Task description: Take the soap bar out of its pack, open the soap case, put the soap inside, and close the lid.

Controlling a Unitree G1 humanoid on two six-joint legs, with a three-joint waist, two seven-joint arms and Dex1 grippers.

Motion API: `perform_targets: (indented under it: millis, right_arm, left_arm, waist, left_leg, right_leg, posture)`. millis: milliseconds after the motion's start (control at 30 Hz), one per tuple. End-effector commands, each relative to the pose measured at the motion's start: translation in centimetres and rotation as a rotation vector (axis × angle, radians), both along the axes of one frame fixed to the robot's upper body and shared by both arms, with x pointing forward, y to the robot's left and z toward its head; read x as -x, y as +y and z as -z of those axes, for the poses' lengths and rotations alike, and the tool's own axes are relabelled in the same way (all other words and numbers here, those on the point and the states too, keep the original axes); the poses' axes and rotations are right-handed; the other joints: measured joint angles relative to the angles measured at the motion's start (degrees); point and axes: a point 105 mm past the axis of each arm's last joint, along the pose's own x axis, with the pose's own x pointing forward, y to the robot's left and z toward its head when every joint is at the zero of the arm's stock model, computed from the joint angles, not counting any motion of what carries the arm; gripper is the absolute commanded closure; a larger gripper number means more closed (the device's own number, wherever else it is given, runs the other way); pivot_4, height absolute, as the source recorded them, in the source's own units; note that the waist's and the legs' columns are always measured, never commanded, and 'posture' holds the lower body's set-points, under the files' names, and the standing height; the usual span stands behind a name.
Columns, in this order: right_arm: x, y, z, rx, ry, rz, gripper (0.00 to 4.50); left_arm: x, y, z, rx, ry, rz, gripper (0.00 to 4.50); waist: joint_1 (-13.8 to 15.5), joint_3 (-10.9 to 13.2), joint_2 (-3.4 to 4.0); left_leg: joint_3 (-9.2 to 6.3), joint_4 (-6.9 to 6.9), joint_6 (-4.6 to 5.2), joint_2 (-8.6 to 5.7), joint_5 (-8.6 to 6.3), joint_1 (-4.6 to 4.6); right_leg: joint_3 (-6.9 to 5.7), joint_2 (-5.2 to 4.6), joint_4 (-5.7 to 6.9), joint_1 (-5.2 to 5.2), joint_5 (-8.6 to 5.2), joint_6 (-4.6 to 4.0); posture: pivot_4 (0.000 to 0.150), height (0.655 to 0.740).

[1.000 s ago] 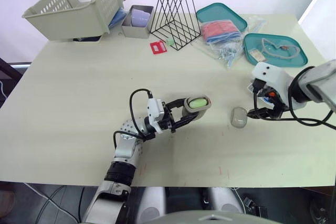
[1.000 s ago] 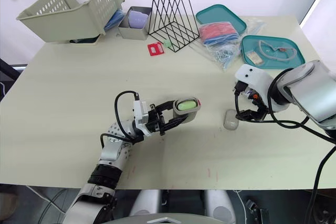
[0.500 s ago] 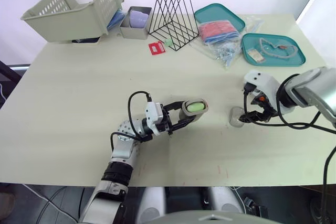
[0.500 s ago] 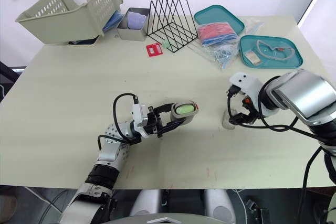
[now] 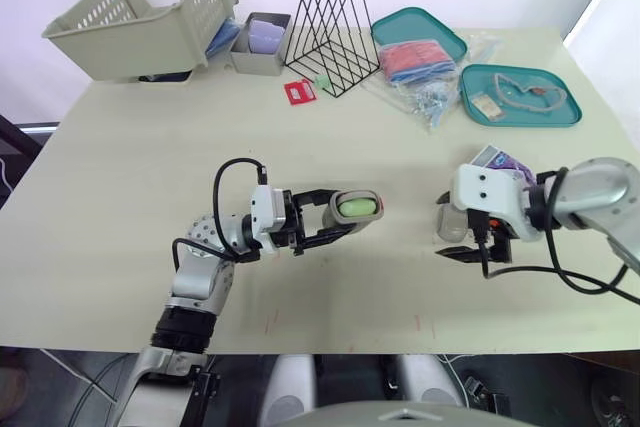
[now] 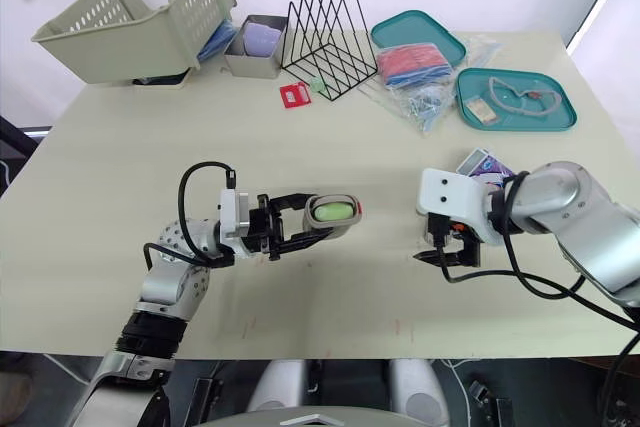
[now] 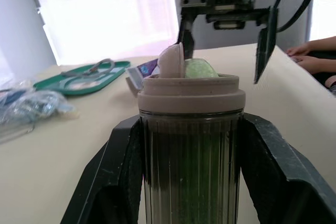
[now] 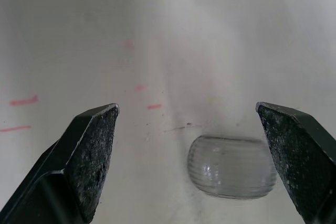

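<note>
My left gripper is clamped on the soap case, an oval tub with a matte beige rim and a translucent, finely ribbed wall. Its two black fingers are pressed flat against opposite sides. A smooth, rounded pale green soap bar sits inside and bulges a little past the rim. The case is held off the surface, about midway along the table's near edge. My right gripper points down at the table with its blunt, grainy black fingers spread wide. Between them, nearer one finger than the other and touching neither, the clear domed lid lies on the table, its plastic ridged like the tub. This is toward the near right corner. Just behind that gripper, closer to the right edge, lies the flat purple-and-white soap pack. The table is a smooth pale cream surface with a few small red marks. Along its far edge, from the right corner, lie two glossy teal oval trays and crinkled clear plastic bags with red and blue contents. Further along come a black wire file rack of triangular loops and a small red card in front of it. Beyond those are a small grey box and a tilted beige slotted plastic basket.
</note>
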Motion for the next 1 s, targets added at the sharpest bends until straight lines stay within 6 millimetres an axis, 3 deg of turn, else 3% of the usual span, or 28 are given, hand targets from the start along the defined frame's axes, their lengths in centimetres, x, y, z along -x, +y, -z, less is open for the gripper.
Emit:
perform_targets:
  millis: [33,333,1000]
  right_arm:
    - [-0.8,0.9,-1.2,0.016,-0.028,-0.041,0.09]
    - [-1.0,3.5,-2.2,0.065,0.049,-0.125,0.09]
    - [0.4,6.1,-2.3,0.085,0.042,-0.246,0.09]
  left_arm:
    - [1.0,-0.8,-1.2,0.005,-0.061,0.061,2.08]
    - [1.6,-2.0,-0.4,-0.028,-0.068,0.106,2.08]
    - [0.9,-3.0,-0.4,-0.006,-0.059,0.075,2.08]
  waist:
    - [0.2,0.0,0.00]
    - [0.6,0.0,0.01]
    - [0.5,0.0,0.01]
  left_leg:
    - [-0.04,0.00,0.00,0.00,0.00,-0.03]
    - [-0.11,-0.02,0.00,-0.04,-0.01,-0.27]
    - [-0.11,-0.01,0.00,-0.04,-0.01,-0.24]
  right_leg:
    - [-0.02,0.01,0.00,0.00,0.00,-0.03]
    - [-0.09,-0.03,-0.08,-0.10,0.11,-0.25]
    - [-0.08,-0.03,-0.04,-0.10,0.11,-0.24]
  posture:
    - [0.150,0.7400]
    - [0.150,0.7400]
    - [0.150,0.7400]
